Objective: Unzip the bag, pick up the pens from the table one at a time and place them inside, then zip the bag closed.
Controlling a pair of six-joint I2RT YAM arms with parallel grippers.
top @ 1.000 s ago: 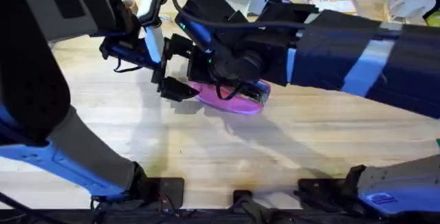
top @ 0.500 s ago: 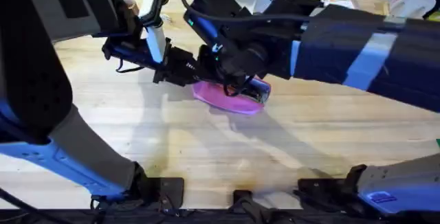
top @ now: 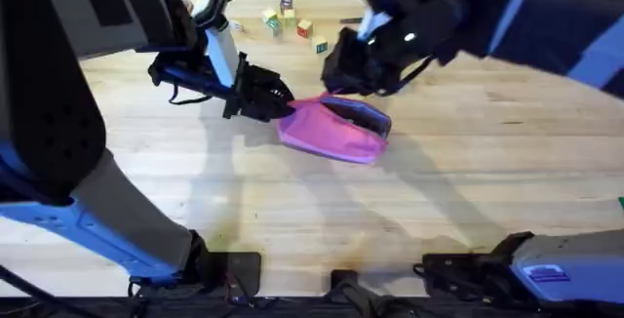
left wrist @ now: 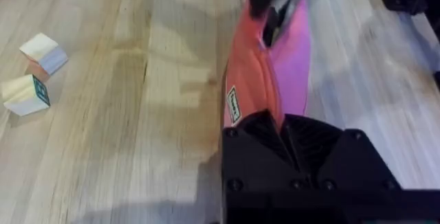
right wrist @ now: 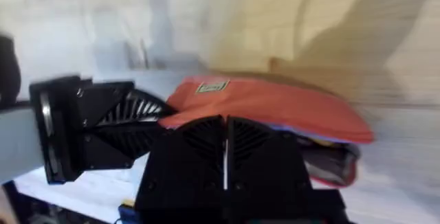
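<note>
**Both end effectors at the pink pouch, mid-table**

You are looking down on a light wooden plank table (top: 468,191). Near its middle is the bag (top: 331,131), a bright pink fabric pencil pouch, held up at its left end with its long axis running from upper left to lower right in the overhead view. Its far right end gapes open, showing a dark bluish interior.

Your left end effector (top: 283,99) reaches in from the left and meets the pouch's left end. In the left wrist view its black fingers (left wrist: 275,138) are closed together on the pouch's end, with pink fabric pinched between them and a small white label on the pouch just beside them.

Your right end effector (top: 341,79) comes in from the upper right and hangs over the pouch's far edge, near the open end. In the right wrist view its two black fingers (right wrist: 199,145) are pressed together with only a thin seam between them; you cannot tell whether anything is caught in that seam. The pouch lies right behind them, and the other arm's end effector (right wrist: 103,131) shows at its end.

Small coloured wooden blocks (top: 288,20) sit on the table well beyond the pouch, toward the far edge.
</note>
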